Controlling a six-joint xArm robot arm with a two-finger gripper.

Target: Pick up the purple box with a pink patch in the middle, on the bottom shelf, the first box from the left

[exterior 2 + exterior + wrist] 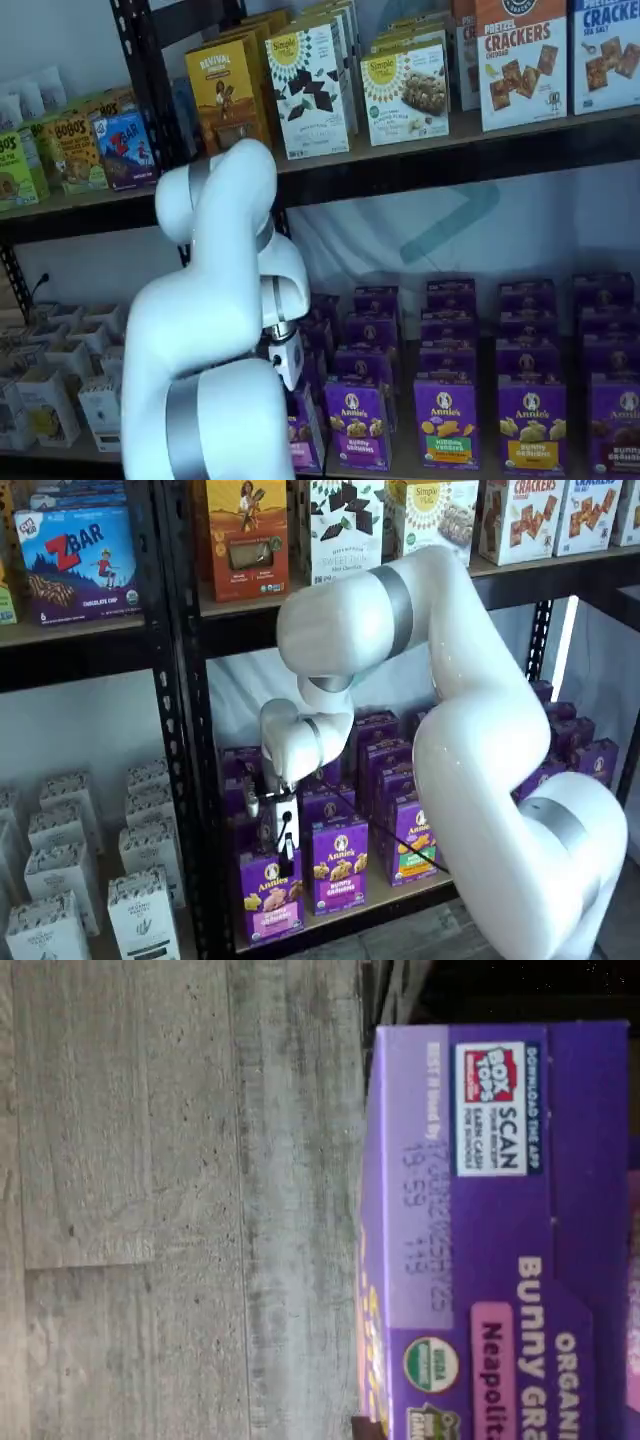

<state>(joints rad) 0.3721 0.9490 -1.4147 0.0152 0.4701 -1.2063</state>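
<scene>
Low in the frame, we see the gripper (286,852) at the purple box (271,898) at the bottom shelf's (400,890) front edge; whether its fingers are clenched we cannot tell

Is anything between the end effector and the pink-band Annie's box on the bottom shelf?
Nothing visible. The end effector is right at the purple box, at the front of the bottom shelf. The neighbouring carton stands beside it, not in the way.
</scene>
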